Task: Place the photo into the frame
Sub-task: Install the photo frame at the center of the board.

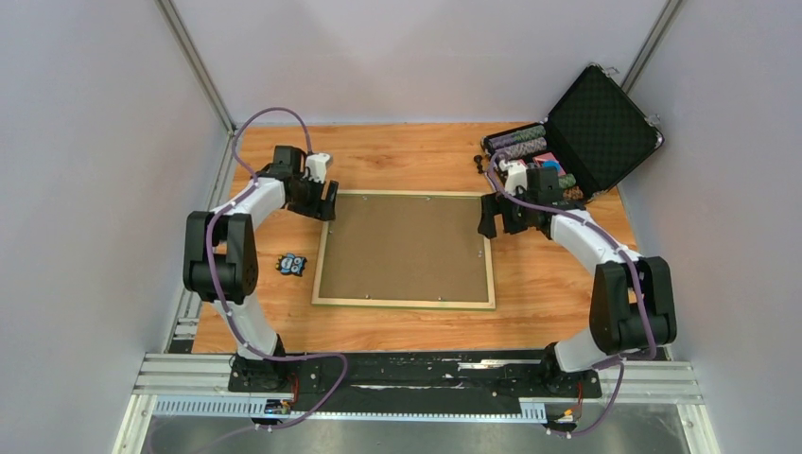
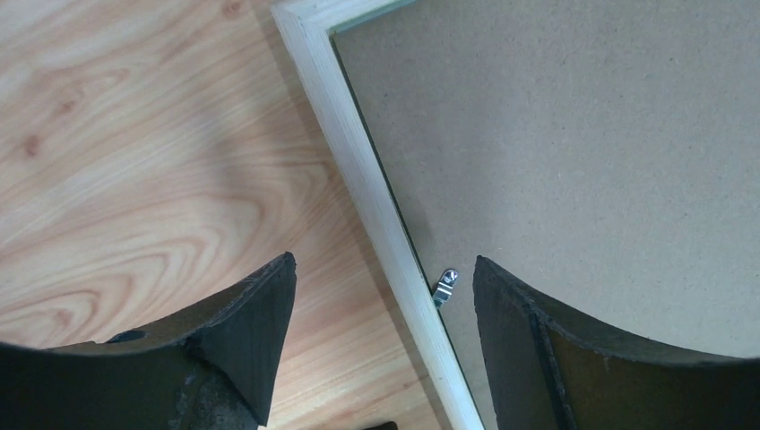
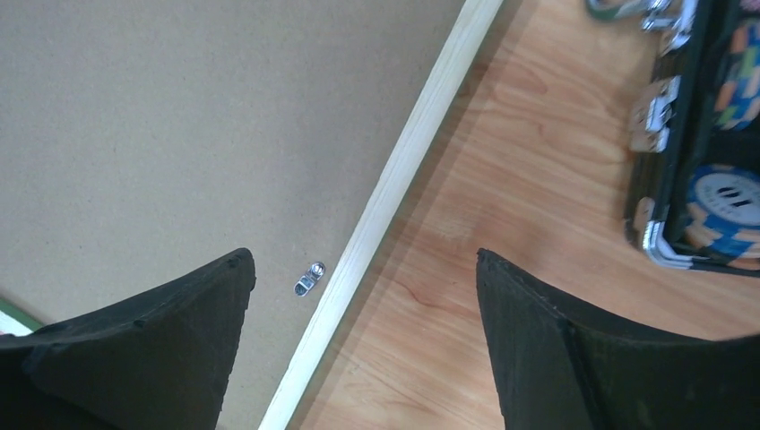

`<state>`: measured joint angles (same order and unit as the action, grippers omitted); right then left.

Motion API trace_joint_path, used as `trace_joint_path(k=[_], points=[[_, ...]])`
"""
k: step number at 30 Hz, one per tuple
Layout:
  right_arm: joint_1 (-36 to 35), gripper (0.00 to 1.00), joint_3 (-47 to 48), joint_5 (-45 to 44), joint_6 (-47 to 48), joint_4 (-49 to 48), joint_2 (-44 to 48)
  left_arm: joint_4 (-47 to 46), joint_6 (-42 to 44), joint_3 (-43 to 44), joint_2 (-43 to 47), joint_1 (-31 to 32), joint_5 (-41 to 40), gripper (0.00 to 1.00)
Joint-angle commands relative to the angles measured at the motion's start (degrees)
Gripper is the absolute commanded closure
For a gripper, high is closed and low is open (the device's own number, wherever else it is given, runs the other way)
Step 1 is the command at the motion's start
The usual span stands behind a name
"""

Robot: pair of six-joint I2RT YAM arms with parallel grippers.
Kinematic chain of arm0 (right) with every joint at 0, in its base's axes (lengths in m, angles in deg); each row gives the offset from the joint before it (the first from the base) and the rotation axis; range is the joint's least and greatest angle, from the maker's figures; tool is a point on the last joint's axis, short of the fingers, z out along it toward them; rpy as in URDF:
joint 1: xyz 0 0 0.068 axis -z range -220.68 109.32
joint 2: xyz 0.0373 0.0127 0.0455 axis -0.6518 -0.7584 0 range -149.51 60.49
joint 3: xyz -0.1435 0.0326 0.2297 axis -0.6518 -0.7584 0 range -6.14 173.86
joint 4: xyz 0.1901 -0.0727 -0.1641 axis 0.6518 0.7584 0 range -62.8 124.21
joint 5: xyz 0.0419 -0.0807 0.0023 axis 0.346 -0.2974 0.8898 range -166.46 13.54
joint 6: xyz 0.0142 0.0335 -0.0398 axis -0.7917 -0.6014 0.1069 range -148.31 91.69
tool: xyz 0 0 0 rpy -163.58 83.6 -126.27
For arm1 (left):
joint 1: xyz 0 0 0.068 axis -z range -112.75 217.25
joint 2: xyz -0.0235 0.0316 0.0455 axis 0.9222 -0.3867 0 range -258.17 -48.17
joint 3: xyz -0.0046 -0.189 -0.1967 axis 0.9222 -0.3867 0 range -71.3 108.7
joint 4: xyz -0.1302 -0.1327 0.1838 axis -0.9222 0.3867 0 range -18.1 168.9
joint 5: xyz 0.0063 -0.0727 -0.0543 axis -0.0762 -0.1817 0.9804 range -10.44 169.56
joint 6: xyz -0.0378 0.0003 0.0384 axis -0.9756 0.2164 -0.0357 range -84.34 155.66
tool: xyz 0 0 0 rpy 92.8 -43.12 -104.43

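On the surface (image 1: 397,156), the frame (image 1: 405,303) lies back-up: likely light, stiff; pinch its thin rails. Both spread, left end effector (image 1: 328,202) at ten o'clock, right end effector (image 1: 488,218) at two.

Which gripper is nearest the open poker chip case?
The right gripper, beside the case; the left gripper is on the opposite side of the frame.

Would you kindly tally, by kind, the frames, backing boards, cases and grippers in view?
frame: 1
backing board: 1
chip case: 1
grippers: 2, left gripper and right gripper
Total: 5
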<state>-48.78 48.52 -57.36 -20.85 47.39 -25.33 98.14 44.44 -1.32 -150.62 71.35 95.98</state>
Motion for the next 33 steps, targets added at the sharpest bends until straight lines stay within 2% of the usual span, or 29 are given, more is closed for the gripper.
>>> trace_joint_path(k=[1,6,20,33], points=[[1.43,0.10,-0.05,4.06,-1.08,1.95,-1.98,1.11,-2.02,2.57,-1.40,-0.23,1.89,0.23],[2.20,0.12,0.40,4.80,-0.55,3.19,-3.07,1.04,-2.74,3.35,-3.14,-0.14,1.51,0.29],[2.30,0.17,0.74,5.01,0.36,7.20,-5.07,-0.89,-5.63,3.33,-5.55,0.66,0.06,0.57],[0.87,0.25,1.41,4.63,-0.61,7.94,-8.95,-3.29,-7.58,1.24,-5.21,1.43,-1.31,0.69]])
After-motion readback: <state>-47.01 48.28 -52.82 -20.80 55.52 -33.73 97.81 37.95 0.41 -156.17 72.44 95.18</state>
